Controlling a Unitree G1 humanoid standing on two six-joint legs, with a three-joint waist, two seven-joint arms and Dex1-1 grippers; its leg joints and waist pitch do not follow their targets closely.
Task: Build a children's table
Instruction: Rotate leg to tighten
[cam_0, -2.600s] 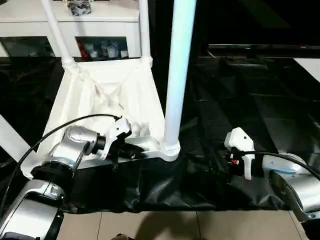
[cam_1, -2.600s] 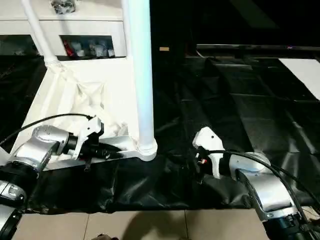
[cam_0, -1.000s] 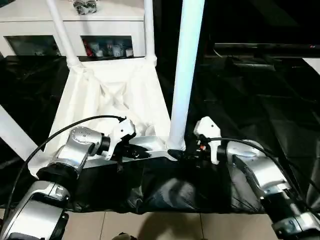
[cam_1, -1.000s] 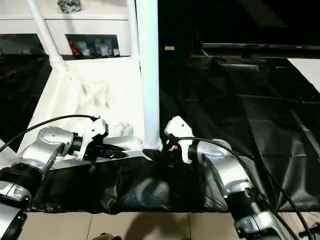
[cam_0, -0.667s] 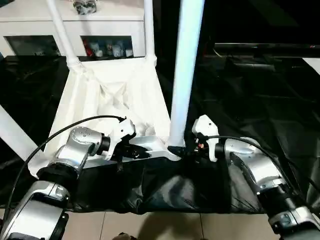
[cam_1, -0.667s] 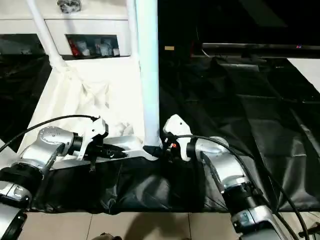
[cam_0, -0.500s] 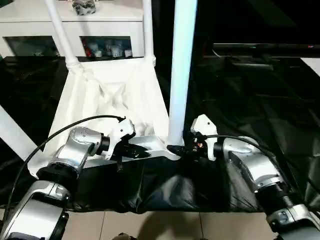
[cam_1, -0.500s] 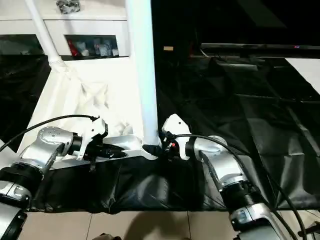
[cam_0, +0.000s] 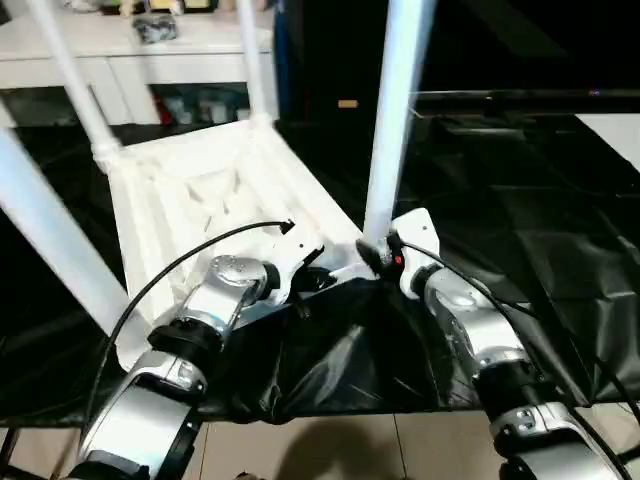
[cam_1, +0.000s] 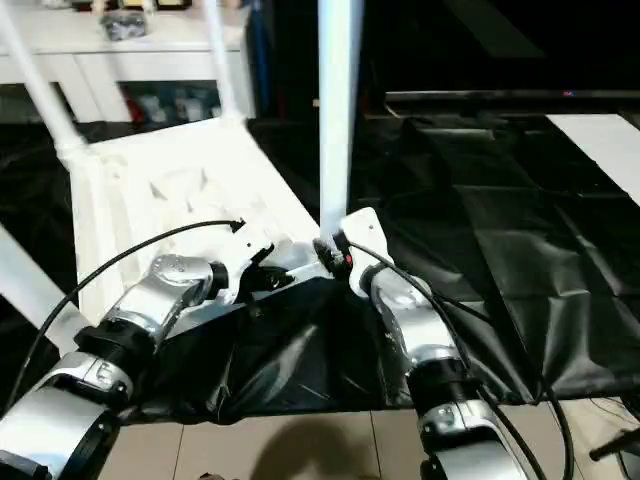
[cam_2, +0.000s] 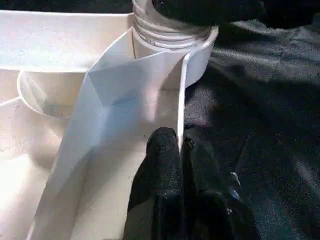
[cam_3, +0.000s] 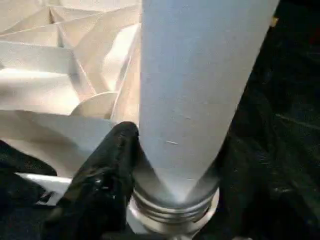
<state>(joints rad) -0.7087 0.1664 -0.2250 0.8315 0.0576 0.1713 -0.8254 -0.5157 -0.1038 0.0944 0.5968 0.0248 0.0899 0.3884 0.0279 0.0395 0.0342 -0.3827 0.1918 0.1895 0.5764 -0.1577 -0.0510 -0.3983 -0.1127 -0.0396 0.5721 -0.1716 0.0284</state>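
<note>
Black sheeting covers the work table where the upturned tabletop lies ribs-up, in front of a white cabinet with glass doors. Legs rise from its far corners, another leg crosses the near left, and the nearest leg stands in the near right corner socket. Over the past second the right gripper has come in from the sheeting to the foot of that leg, its jaws narrowing as it arrived, while the tabletop and its legs have swung round; judging by this, the leg is being seated or tightened, with the build close to done. The left gripper stays pinched shut on the tabletop's thin edge wall, steadying it. From the right wrist, black fingers press against the leg just above its threaded collar; from the left wrist, closed fingers straddle the rim below the socket, detail lost to the head cameras.
</note>
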